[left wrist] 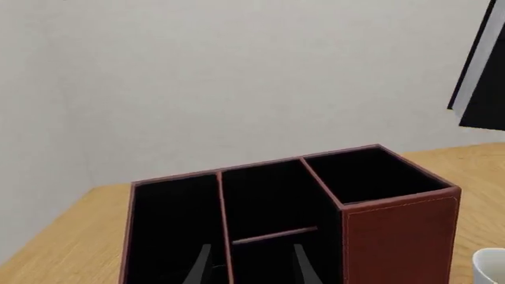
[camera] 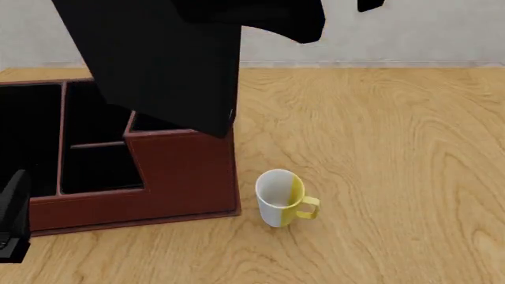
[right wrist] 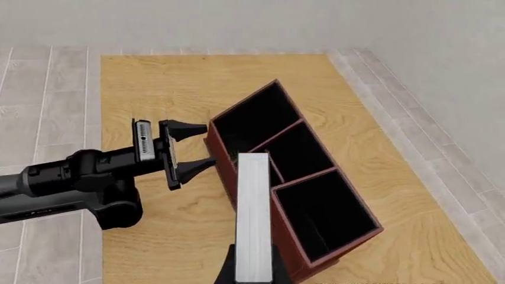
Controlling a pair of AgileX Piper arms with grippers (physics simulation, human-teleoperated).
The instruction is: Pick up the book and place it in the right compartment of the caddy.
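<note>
Light is even and soft in all three views, with no glare and no blur; edges stay crisp and straight. The wooden surface (camera: 379, 148) is evenly bright. The mug (camera: 280, 198) casts almost no shadow. The caddy (camera: 181, 171) lining reads as flat black, and the book (camera: 158, 59) is a nearly detail-free dark mass.

The thick black-covered book (camera: 158, 65) hides the reddish-brown leather-look caddy's (camera: 185, 171) tallest compartment; its top is cropped, its height perhaps unjudgeable.
</note>
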